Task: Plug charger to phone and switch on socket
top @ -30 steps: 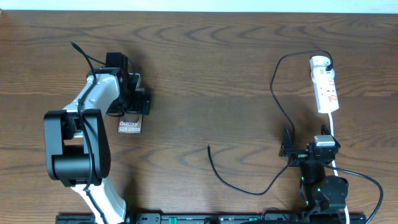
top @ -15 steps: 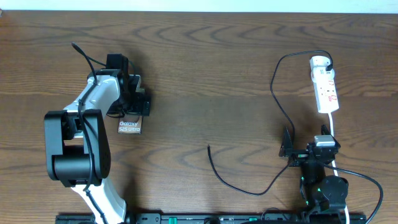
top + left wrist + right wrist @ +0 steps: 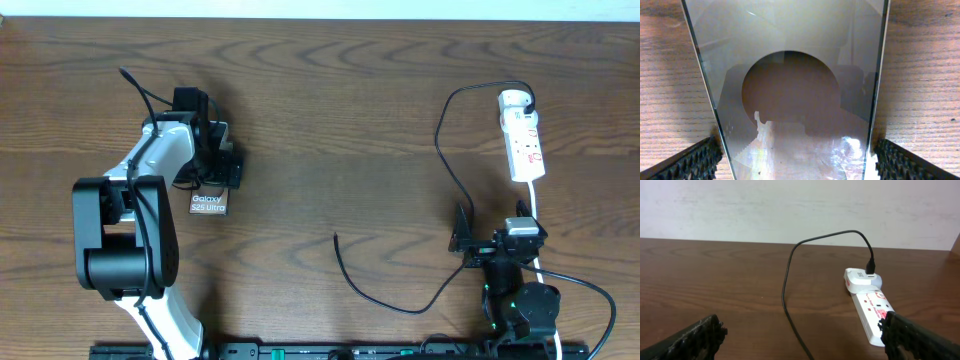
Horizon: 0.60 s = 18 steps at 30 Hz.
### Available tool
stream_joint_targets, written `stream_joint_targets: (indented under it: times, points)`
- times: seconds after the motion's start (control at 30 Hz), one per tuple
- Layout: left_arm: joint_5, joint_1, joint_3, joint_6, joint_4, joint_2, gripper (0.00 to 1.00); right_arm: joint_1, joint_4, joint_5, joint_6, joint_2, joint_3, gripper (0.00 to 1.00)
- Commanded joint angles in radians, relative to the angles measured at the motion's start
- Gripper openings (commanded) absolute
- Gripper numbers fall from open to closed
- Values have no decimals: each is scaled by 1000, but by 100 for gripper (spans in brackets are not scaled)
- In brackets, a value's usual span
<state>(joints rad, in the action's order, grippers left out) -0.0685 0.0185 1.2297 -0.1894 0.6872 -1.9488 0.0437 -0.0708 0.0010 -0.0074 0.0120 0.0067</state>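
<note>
The phone lies flat on the bench at the left, its far end under the left gripper. In the left wrist view the ribbed pads stand one at each long edge of the phone, at or just off it. Whether they press on it I cannot tell. It looks a stiff, thin slab with a mirror-slick face (the camera's own reflection shows in it). I judge the narrow side edges the only sound hold, taken squarely and gently. With too little force it may slide on the bench when the charger is pushed in.

The charger is a thin, limp black cable. It runs from the socket at the far right in a loose loop to its free tip mid-bench, well apart from the phone. It should weigh next to nothing and flop, so it is best taken just behind the tip. The right gripper sits near the cable's loop, spread wide and empty.
</note>
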Motion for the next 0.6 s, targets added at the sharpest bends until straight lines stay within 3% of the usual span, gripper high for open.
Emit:
stream_joint_targets:
  times: [0.0,0.57]
  points:
    - [40,8,-22,-20,-1,-13,98,8,-4,12,11,-5,-1,99]
    - [57,8,-22,-17,-19,-13,98,8,-4,12,11,-5,-1,99]
